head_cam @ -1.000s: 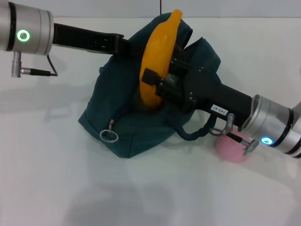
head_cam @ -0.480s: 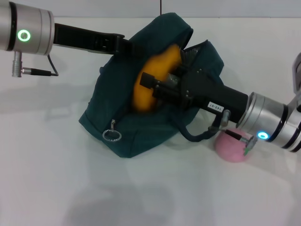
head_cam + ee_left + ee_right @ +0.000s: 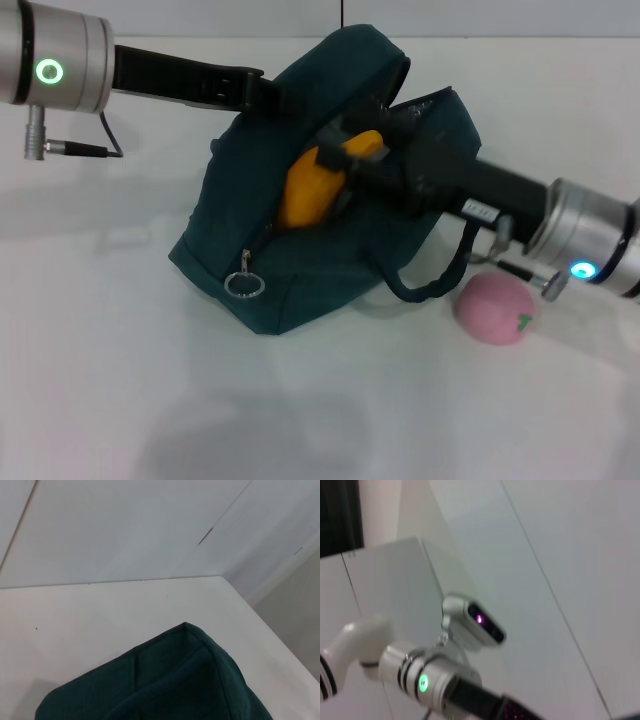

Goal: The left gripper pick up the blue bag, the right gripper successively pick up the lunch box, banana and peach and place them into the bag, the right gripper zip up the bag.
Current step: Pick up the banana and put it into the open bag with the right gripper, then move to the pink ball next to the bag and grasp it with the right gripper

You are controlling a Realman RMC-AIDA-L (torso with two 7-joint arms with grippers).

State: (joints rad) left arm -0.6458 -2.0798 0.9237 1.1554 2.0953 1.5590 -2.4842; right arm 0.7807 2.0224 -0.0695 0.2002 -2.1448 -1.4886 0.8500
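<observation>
Banana going into the bag, peach still out.

The right gripper point(image 3: 345, 172), a black two-fingered claw on a silver-white wrist with a blue light, is buried in the mouth of the large dark teal-blue fabric bag point(image 3: 300, 270), letting go of the big curved yellow-orange banana point(image 3: 312, 190). A second ago the banana stood tall above the opening; now it has dropped and tilted, mostly inside, with only its upper part showing. The left gripper point(image 3: 262, 92), the black claw with the green ring light, sits at the bag's upper edge holding it up; I can't tell its finger state. The small round pink peach point(image 3: 494, 309) lies on the white table point(image 3: 90, 380) just beside the bag's handle loop. Lunch box not visible. My read: withdraw next, then the peach.
</observation>
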